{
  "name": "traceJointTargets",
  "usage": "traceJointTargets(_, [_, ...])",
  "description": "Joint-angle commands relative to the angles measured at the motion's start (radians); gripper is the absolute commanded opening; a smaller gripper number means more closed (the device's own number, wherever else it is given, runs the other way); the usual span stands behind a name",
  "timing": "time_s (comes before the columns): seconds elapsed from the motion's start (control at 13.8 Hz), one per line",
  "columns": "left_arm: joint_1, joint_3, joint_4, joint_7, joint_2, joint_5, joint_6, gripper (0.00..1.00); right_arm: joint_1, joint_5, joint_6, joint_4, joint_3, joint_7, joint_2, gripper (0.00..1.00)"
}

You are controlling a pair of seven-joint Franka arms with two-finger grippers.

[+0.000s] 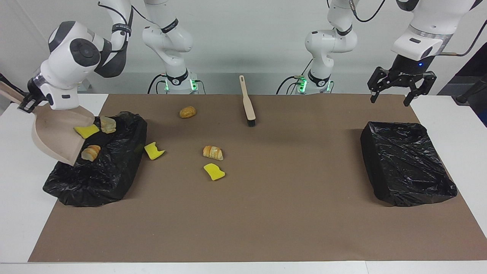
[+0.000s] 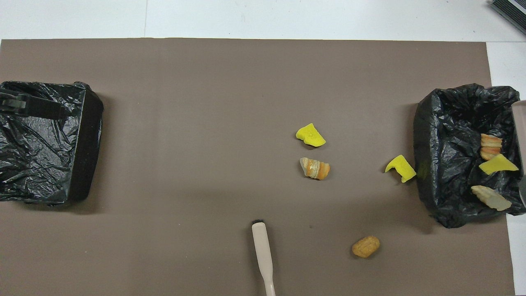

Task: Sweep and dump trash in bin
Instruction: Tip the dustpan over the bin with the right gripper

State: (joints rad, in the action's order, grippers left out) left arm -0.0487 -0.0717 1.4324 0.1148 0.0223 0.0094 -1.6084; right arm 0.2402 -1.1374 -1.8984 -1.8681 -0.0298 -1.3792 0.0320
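The right gripper (image 1: 28, 102) is up over the desk's (image 1: 15, 213) edge at the right arm's end, clamped tight on the handle of the beige dustpan (image 1: 53, 133), and the pan is tipped steeply, its lip down over the black-lined bin (image 1: 110, 175) there. Three scraps sit at the pan's mouth against the bin liner: a yellow sponge piece (image 1: 86, 131), a pale pastry piece (image 1: 108, 124) and a striped bread piece (image 1: 90, 152). Out on the brown mat (image 1: 243, 228), a yellow sponge scrap (image 1: 153, 150) lies just beside that bin, a croissant piece (image 1: 213, 152) and another yellow sponge (image 1: 214, 171) sit near the middle, and a small bun (image 1: 187, 112) lies closer to the robots' edge. The brush (image 1: 247, 102) rests flat near that same edge, untouched. The left gripper (image 1: 401, 89) waits, fingers spread wide, over the second black bin (image 1: 407, 167) at the left arm's end.
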Motion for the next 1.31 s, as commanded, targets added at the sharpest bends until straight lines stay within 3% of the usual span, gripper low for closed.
traceJointTargets(0.0, [0.003, -0.002, -0.007, -0.001, -0.007, -0.011, 0.024, 1.0, 0.008, -0.091, -0.004, -0.028, -0.015, 0.009, 0.055, 0.0])
traceJointTargets(0.65, [0.001, -0.002, 0.0, -0.004, -0.009, -0.011, 0.019, 1.0, -0.053, -0.193, 0.019, -0.02, -0.016, -0.035, 0.108, 0.0])
traceJointTargets(0.8, [0.001, -0.002, 0.008, -0.004, -0.016, -0.012, 0.013, 1.0, -0.053, -0.165, 0.019, -0.023, -0.022, -0.035, 0.108, 0.0])
traceJointTargets(1.23, [0.0, -0.003, 0.011, -0.004, -0.016, -0.014, 0.01, 1.0, -0.104, 0.086, 0.024, -0.023, -0.022, -0.026, 0.1, 0.0])
